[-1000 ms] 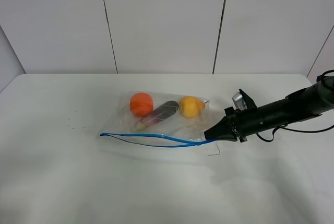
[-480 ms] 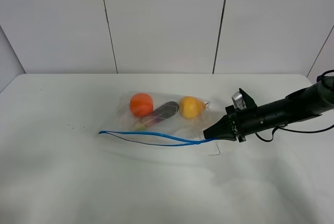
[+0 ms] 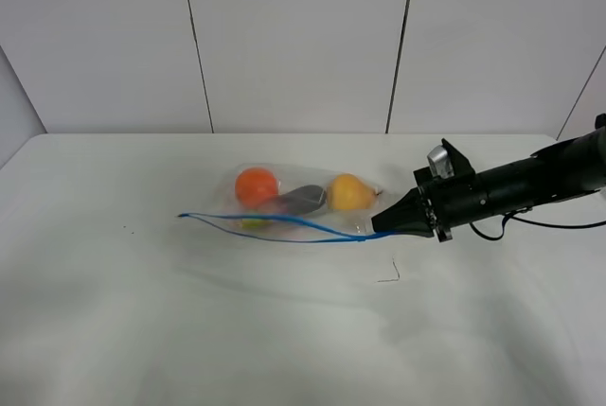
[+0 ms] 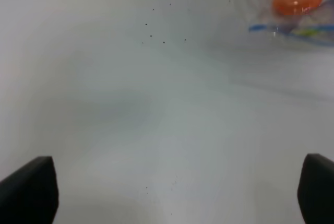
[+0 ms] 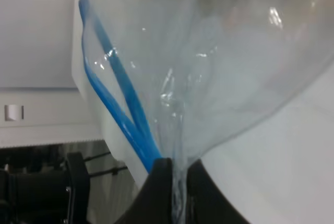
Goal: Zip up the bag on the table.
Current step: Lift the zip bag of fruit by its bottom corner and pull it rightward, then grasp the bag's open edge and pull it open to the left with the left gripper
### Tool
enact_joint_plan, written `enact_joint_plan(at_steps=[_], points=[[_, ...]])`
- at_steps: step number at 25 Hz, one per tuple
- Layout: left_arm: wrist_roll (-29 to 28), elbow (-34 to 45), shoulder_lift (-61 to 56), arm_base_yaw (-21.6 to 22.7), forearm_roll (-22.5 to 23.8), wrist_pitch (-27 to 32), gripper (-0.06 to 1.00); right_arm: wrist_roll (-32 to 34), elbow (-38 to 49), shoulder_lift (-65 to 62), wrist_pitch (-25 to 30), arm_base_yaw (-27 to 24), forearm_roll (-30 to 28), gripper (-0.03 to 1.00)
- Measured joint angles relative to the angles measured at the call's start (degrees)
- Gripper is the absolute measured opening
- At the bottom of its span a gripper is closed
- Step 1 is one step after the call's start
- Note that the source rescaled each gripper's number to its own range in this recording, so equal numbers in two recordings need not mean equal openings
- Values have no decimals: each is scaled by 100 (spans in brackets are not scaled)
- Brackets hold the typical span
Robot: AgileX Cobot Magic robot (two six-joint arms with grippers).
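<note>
The bag (image 3: pixel 294 205) lies just right of centre on the table (image 3: pixel 189 330); the right gripper (image 3: pixel 381 225), reaching in from the right edge, has its jaws clamped on the bag's right corner; the blue zipper strip (image 3: pixel 284 226) runs leftward with its two tracks parted; the left gripper (image 4: pixel 175 195) hangs over the table, jaws spread wide, holding nothing

Clear glossy plastic bag (image 3: pixel 303 207), matt table (image 3: pixel 189 311)
</note>
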Motion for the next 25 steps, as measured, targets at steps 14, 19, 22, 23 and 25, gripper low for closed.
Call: enact_joint_plan(at_steps=[14, 19, 22, 23, 25], points=[[1945, -780, 2259, 0, -1341, -1068, 100, 667, 3, -966, 39, 0, -342, 0], [2854, -1861, 3689, -200, -1984, -1347, 100, 703, 3, -966, 39, 0, -331, 0], [3398, -2468, 4404, -667, -2266, -1407, 100, 703, 3, -966, 39, 0, -279, 0], [3485, -2589, 4612, -880, -2287, -1414, 100, 703, 3, -966, 39, 0, -258, 0], [3597, -2754, 4962, -1370, -2231, -1453, 100, 703, 3, -966, 39, 0, -246, 0]])
